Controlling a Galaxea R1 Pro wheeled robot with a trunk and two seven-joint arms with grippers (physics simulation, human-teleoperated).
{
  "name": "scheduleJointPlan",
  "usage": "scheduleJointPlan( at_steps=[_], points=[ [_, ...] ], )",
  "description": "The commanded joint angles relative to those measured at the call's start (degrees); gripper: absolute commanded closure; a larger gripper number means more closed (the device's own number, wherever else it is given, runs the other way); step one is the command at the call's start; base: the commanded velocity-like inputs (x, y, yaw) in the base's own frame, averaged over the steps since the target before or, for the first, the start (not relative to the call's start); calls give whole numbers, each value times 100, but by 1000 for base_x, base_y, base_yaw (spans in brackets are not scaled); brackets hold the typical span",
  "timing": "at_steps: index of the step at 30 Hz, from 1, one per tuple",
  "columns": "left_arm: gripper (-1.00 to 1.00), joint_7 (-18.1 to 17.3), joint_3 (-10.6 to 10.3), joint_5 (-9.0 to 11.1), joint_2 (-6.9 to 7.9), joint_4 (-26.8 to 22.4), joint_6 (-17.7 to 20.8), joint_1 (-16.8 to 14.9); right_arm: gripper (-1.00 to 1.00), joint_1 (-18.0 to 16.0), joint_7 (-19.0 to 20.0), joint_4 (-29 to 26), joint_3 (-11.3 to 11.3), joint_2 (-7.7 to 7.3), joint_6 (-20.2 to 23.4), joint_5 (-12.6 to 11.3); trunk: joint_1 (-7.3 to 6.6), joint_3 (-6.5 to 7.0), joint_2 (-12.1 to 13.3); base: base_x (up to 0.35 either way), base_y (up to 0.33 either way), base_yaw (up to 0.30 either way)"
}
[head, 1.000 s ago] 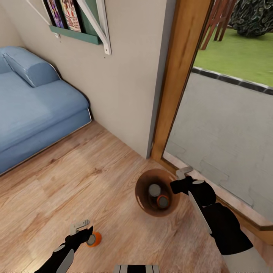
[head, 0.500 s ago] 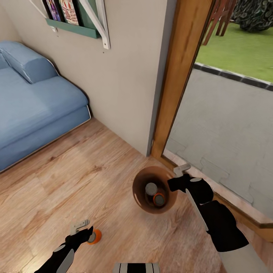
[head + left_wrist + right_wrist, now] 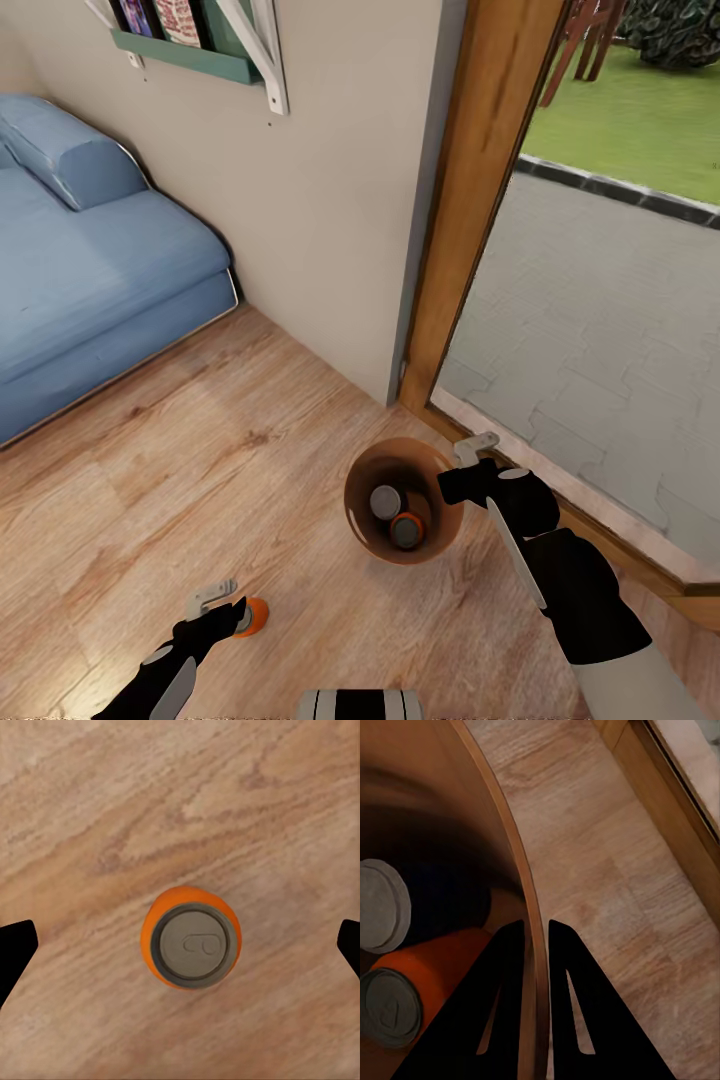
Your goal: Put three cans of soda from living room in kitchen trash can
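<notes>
Two cans already sit inside the tash can, whose rim my right fingers pinch, one inside and one outside the wall. If that thin grip slips, I judge the bin could tip and spill them onto the floor. The third orange can stands on the floor beneath my left fingers, which are spread wide around it, apart. The left wrist view shows that gap; the head view doesn't.

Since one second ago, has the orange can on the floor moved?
No. The orange can keeps its offset from the foot of the door frame; only the camera shifted.
</notes>
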Motion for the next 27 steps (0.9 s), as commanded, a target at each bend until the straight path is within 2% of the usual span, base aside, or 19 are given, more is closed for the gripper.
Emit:
scheduleJointPlan(
  at_steps=[1,16,20,27],
  points=[
    [-100,0,0,0,0,0,0,0,100,-2,33,-2,0,1,1,-62,-1,-9,0,0,0,0],
    [-100,0,-3,0,0,-1,0,0,100,-2,33,-2,0,1,0,-62,-1,-148,0,0,0,0],
    [-100,0,-139,0,0,-1,0,0,100,-2,33,-2,0,1,0,-62,-1,-167,0,120,-91,0],
    [-100,0,-166,0,0,-1,0,0,100,-2,33,-2,0,1,0,-62,-1,-172,0,46,-38,0]
  ],
)
